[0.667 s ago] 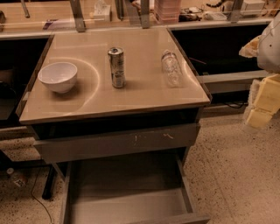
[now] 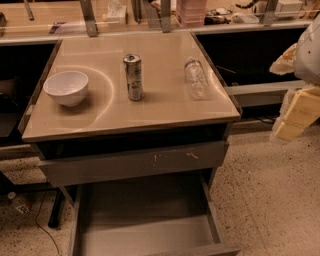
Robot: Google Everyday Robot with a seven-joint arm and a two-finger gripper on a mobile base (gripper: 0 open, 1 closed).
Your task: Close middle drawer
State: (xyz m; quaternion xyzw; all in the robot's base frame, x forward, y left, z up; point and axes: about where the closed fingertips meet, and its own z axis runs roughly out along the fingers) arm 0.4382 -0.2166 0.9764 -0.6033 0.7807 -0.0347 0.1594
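Note:
The middle drawer [image 2: 145, 220] is pulled far out below the table top, showing its smooth grey tray; its plain front panel [image 2: 200, 250] is at the bottom edge of the camera view. Above it sits a grey drawer front with small white scratch marks [image 2: 135, 162], slightly out. My gripper [image 2: 296, 114], with pale yellow fingers under a white arm, hangs at the right edge, to the right of the table and well apart from the drawer.
On the tan table top [image 2: 165, 110] stand a white bowl [image 2: 66, 87], a metal can [image 2: 133, 76] and a clear plastic bottle [image 2: 195, 77]. A cluttered counter [image 2: 150, 12] runs behind. Speckled floor [image 2: 270, 190] lies to the right. A cable [image 2: 42, 220] trails at the left.

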